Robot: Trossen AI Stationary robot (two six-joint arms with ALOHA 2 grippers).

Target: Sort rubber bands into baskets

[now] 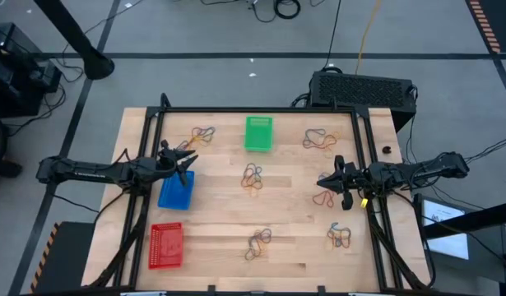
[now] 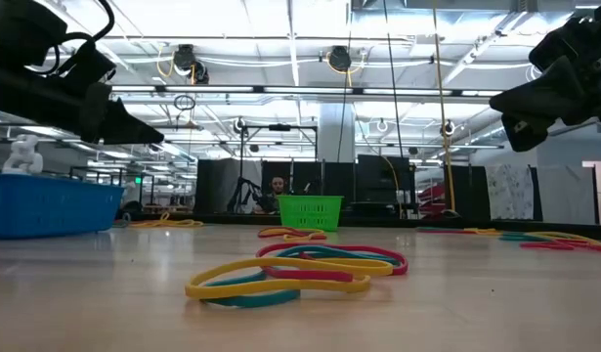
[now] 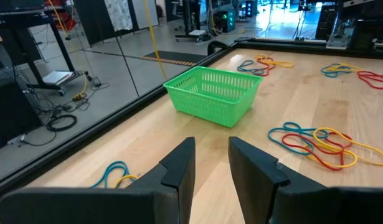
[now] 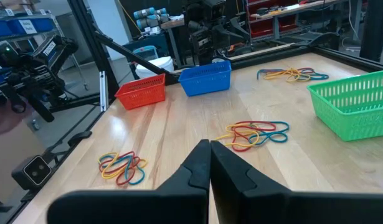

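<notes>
From my remote seat I see a pale wooden tabletop [image 1: 285, 230] standing on a grey floor [image 1: 236, 33] crossed by dark lines, with black cables [image 1: 277, 8] trailing at the far side and a large black box [image 1: 364, 89] just beyond the tabletop's far right corner. Looking level across the room, I get a high ceiling with long strip lights [image 2: 280, 20], hanging cords and dark partitions [image 2: 222, 186] at the back. A person [image 2: 277, 186] sits far off there.

Open counter [image 1: 220, 218] lies between band piles [image 1: 252, 178]; green basket [image 1: 258, 133] blocks the far edge, blue basket [image 1: 176, 190] and red basket [image 1: 165, 245] the left side.
</notes>
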